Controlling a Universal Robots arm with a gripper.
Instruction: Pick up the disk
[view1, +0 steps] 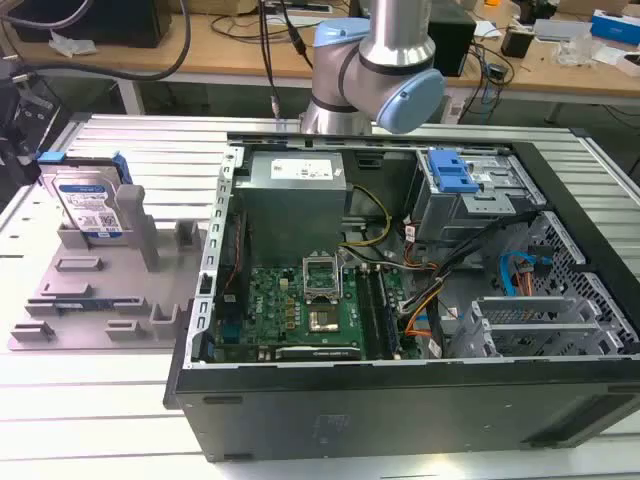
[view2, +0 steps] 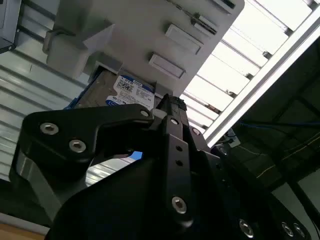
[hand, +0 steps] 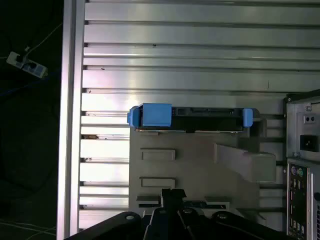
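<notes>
Floor: dark, with a white power strip (hand: 22, 62) lying on it beside the desk's edge, seen in the first wrist view.
Desk: ribbed aluminium slats (view1: 130, 140), pale and reflective, carrying everything.
Disk: the disk (view1: 90, 205) stands upright on edge in a slot of the fixture, at the exterior view's left, label facing the camera and blue rails on its sides. The first wrist view shows it edge-on (hand: 200, 114).
Fixture: a grey plastic fixture (view1: 110, 295) lies flat on the desk, just beside the computer case.
End effector: the black end effector (hand: 173, 192) hangs over the fixture, apart from the disk. How wide it stands, I cannot tell.
Computer case: the open black computer case (view1: 400, 400) lies on its side, green motherboard (view1: 290, 300) exposed.
Arm: the silver-and-blue arm (view1: 375, 60) rises behind the case.
Room: a wooden desk (view1: 230, 50) with cables runs along the back.
</notes>
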